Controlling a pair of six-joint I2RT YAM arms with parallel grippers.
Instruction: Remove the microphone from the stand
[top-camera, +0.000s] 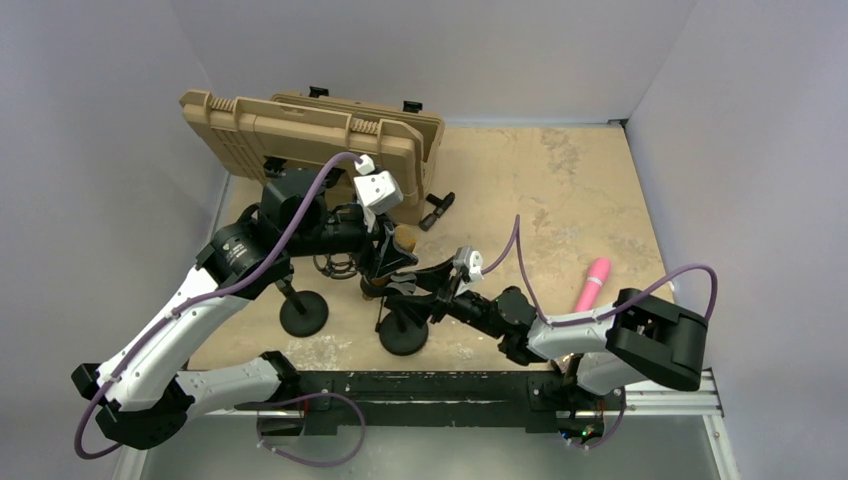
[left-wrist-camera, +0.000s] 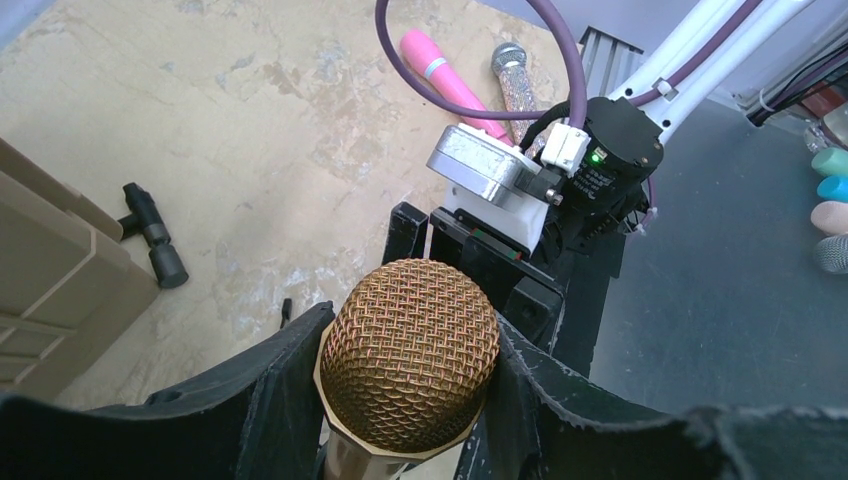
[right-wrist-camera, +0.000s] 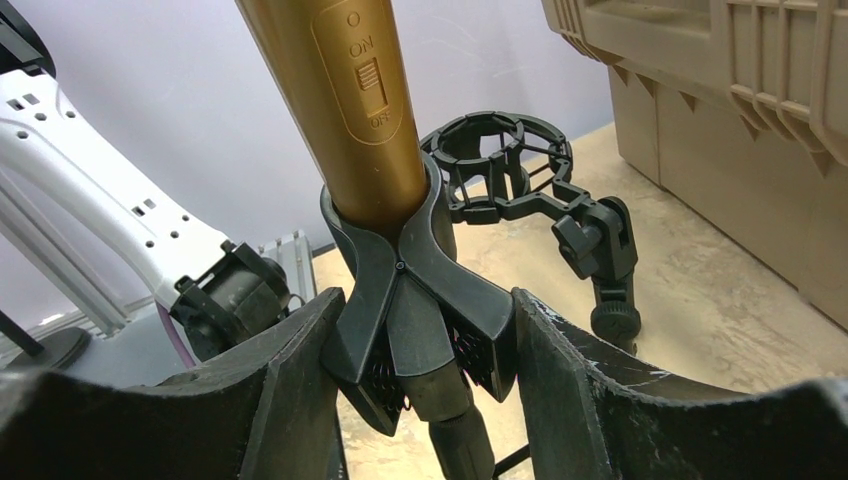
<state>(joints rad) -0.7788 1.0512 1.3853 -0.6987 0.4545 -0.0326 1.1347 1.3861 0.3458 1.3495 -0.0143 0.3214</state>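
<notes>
We are clamping the microphone (left-wrist-camera: 400, 330) by its mesh head in our left gripper (left-wrist-camera: 408, 375). Our right gripper (right-wrist-camera: 425, 325) is squeezing the stand clip (right-wrist-camera: 395, 262).

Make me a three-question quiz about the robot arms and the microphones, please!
1. Where does the pink microphone lie?
A) on the table beside the right arm
B) inside the tan case
C) in a stand

2. What colour is the microphone in the clip?
A) silver
B) gold
C) blue

3. What is the left end effector doing?
A) hanging open over nothing
B) gripping the pink microphone
C) closed around the clipped microphone's mesh head

Answers:
1 A, it lies flat on the tabletop near that arm.
2 B, its body shines gold above the clip.
3 C, its fingers press both sides of the mesh.
</notes>
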